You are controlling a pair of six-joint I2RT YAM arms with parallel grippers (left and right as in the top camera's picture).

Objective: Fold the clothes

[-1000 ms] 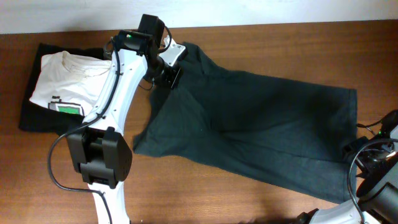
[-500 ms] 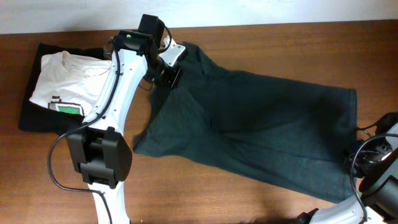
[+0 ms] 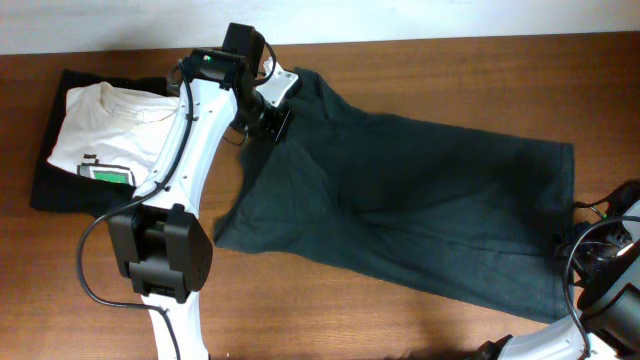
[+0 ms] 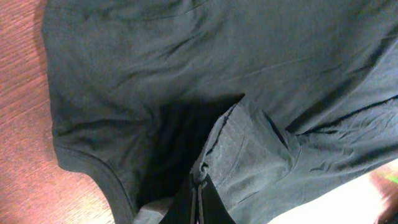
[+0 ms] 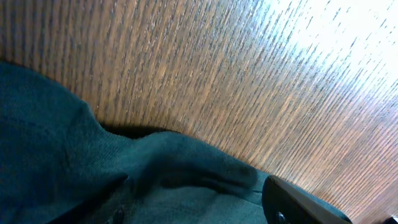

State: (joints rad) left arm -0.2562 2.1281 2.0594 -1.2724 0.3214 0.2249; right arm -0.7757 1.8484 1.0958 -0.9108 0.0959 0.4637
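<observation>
The clothes, a dark grey-green T-shirt [image 3: 420,200], lie spread out across the wooden table. My left gripper [image 3: 272,122] is at the shirt's upper left corner. In the left wrist view it [image 4: 200,186] is shut on a pinched fold of the shirt [image 4: 186,74]. My right gripper [image 3: 580,247] sits at the shirt's lower right edge. In the right wrist view its fingers [image 5: 292,202] stand apart, and the gripper [image 5: 186,200] is open over a rumpled edge of the shirt [image 5: 62,143] lying between them.
A white tee with green print [image 3: 105,140] lies on a black folded garment [image 3: 45,195] at the far left. The left arm's elbow is beside the shirt's lower left corner. Bare wood [image 3: 400,330] shows along the front edge.
My right gripper has shifted slightly at the shirt's lower right edge. The left gripper and the shirt have stayed where they were.
</observation>
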